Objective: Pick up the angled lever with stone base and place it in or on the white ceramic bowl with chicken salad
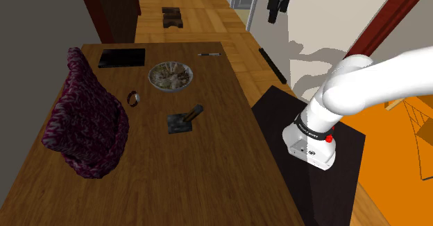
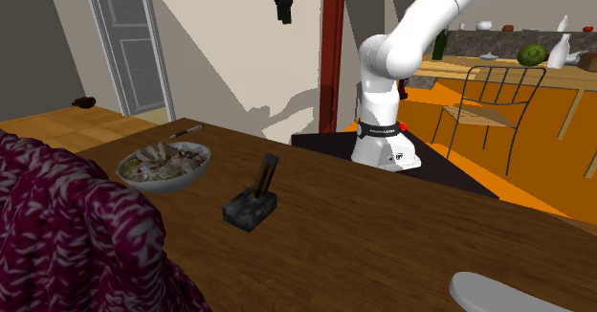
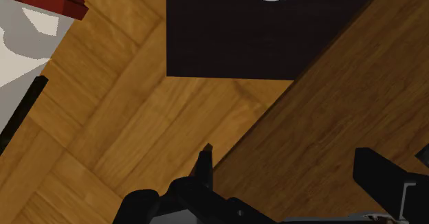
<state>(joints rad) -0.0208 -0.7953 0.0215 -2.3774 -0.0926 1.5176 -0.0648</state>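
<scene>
**Shoulder view:** mounted high beside the stand (image 1: pixel 274 110), facing down the length of the wooden table (image 1: pixel 208 169) at middle range.

**Second exterior view:** set low and close at the table's opposite side (a purple patterned cloth (image 2: pixel 67 234) crowds its lower left), facing back toward the arm (image 2: pixel 383 80).

**Shared ground:** both take in the cloth, the bowl (image 2: pixel 182 180), the lever (image 2: pixel 254 200) and the arm's base.

**Wrist view:** looks straight down from well above on the table's edge, the parquet floor (image 3: pixel 117 119) and the stand.
</scene>
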